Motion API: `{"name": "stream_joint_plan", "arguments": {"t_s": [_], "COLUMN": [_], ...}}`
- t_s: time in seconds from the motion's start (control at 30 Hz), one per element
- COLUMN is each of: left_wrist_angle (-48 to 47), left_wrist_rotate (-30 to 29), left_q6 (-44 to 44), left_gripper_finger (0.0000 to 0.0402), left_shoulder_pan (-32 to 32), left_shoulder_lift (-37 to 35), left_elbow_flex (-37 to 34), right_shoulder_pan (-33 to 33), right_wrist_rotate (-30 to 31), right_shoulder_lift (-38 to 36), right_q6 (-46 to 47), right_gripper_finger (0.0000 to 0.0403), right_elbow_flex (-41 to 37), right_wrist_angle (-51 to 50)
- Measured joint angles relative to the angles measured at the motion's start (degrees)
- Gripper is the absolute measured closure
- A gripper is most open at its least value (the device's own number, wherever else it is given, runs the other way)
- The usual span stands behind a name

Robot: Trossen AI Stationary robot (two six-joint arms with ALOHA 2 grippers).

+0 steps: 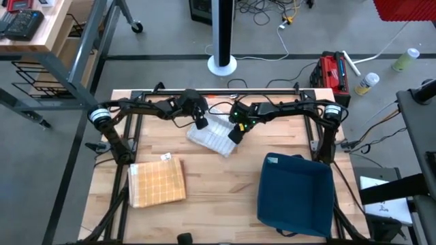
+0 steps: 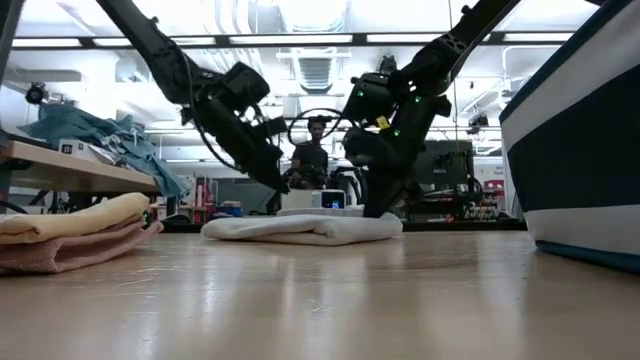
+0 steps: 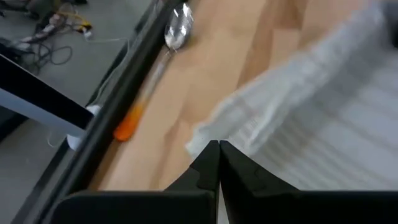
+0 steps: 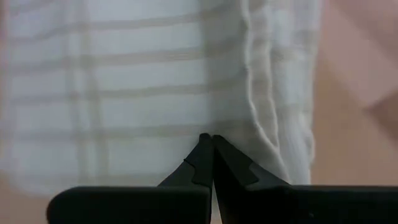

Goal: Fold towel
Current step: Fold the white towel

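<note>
Both jaws are clenched empty over the white towel [image 1: 214, 137], left gripper [image 1: 201, 123] and right gripper [image 1: 235, 133]; it looks folded, but they likely still need to open and grip it.

My arms are dark, slim tubes with chunky black joint blocks; silver-white collars ring the shoulders. Loose black cables loop along them. Green lights glow on my right wrist. Fingers [image 3: 208, 168] are matte black, tapering wedges.
</note>
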Motion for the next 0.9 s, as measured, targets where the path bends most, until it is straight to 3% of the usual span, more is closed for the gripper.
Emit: {"name": "stream_joint_plan", "arguments": {"t_s": [0.2, 0.3, 0.4, 0.57, 0.67, 0.8, 0.9], "left_wrist_angle": [-3.7, -8.0, -11.6, -15.1, -14.6, -14.0, -12.0], "left_wrist_rotate": [0.6, 5.7, 11.1, 11.8, 8.8, -1.9, -4.7], "left_q6": [-3.5, -6.4, -9.8, -12.6, -11.9, -8.9, -4.3], "left_gripper_finger": [0.0402, 0.0402, 0.0402, 0.0402, 0.0401, 0.0388, 0.0366], "left_shoulder_pan": [-0.6, -1.2, -2.0, -3.5, -3.4, -3.0, -2.4], "left_shoulder_lift": [-4.8, -8.5, -11.1, -11.4, -10.6, -10.1, -9.4], "left_elbow_flex": [0.0, -0.1, -0.7, -1.6, -1.6, -1.6, -1.7], "right_shoulder_pan": [2.1, 3.1, 3.0, 1.8, 0.6, -1.0, -1.6], "right_wrist_rotate": [-8.1, -11.5, -10.5, -5.8, -4.1, -3.8, -3.8], "right_shoulder_lift": [0.0, -0.6, -2.1, -4.4, -4.9, -4.7, -4.0], "right_q6": [0.4, -0.3, -1.6, -4.4, -7.8, -12.5, -15.4], "right_gripper_finger": [0.0403, 0.0403, 0.0403, 0.0403, 0.0403, 0.0403, 0.0403], "right_elbow_flex": [-0.1, 0.0, 0.4, 2.1, 3.8, 6.0, 7.6], "right_wrist_angle": [3.1, 3.9, 3.6, 3.3, 2.4, 2.0, 1.9]}}
